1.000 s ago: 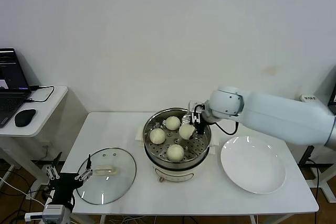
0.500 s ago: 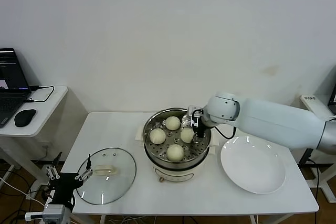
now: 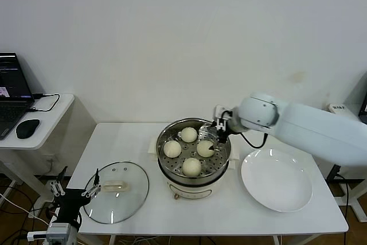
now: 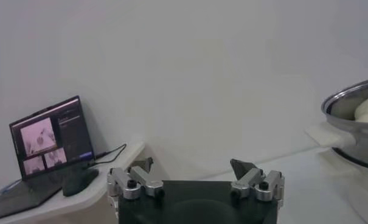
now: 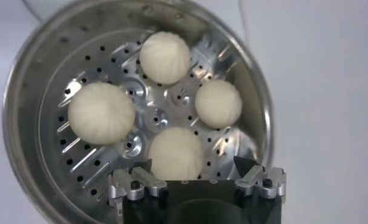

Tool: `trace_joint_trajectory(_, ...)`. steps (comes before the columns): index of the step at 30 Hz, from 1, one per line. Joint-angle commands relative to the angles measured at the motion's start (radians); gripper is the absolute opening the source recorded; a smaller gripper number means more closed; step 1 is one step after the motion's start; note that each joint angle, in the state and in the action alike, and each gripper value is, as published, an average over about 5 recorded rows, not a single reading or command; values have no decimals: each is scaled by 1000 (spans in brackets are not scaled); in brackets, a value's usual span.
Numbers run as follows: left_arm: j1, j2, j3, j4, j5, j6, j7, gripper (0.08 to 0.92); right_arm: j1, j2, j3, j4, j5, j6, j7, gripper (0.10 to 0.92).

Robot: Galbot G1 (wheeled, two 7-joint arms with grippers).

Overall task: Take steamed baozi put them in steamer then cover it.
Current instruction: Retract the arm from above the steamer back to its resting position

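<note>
The steamer (image 3: 162,163), a shiny steel basket on a cream cooker base, stands mid-table. Several steamed baozi lie on its perforated floor; the nearest to my right gripper is a cream-white bun (image 3: 205,148) (image 5: 176,153). The others (image 5: 164,56) (image 5: 101,113) (image 5: 218,103) rest apart from each other. My right gripper (image 3: 218,134) (image 5: 194,165) hangs open just above the basket's right rim and holds nothing. The round glass lid (image 3: 116,185) with a cream handle lies flat at the front left. My left gripper (image 3: 71,193) (image 4: 191,164) waits open beside the lid.
An empty white plate (image 3: 276,179) sits right of the steamer on the white table (image 3: 126,142). A side table at the far left carries a laptop (image 3: 8,113) (image 4: 50,140) and a mouse (image 3: 27,128). The steamer's rim (image 4: 354,103) shows far off in the left wrist view.
My right gripper lowered a baozi into the steamer, opened and let it go, then drew up and back to the right rim. The left arm has not moved.
</note>
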Motion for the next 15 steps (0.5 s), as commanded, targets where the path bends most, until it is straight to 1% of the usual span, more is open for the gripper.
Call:
trace_joint_trajectory(1,-2,0,-1,5,-1,-9,-3,823,-427,-307,447,216,100,172,356,823)
trace_joint_trajectory(5,-5,-4,-2,17,-1,-20,-5,823,-800,-360,756,260,41,368,484,823)
trace_joint_trajectory(9,-7,-11,5,26,1,-30,-6,823,-1218,-319,1151,275,-55,524,519,823)
trace_joint_trajectory(12,-8,-15,11,37,7,-46,-4,823,-1475,-205,1406,271,-143,646,511,823)
trace_joint_trajectory(15,-7,-19,15,47,14,-66,1,823,-1653,-34,1603,263,-222,756,479,823)
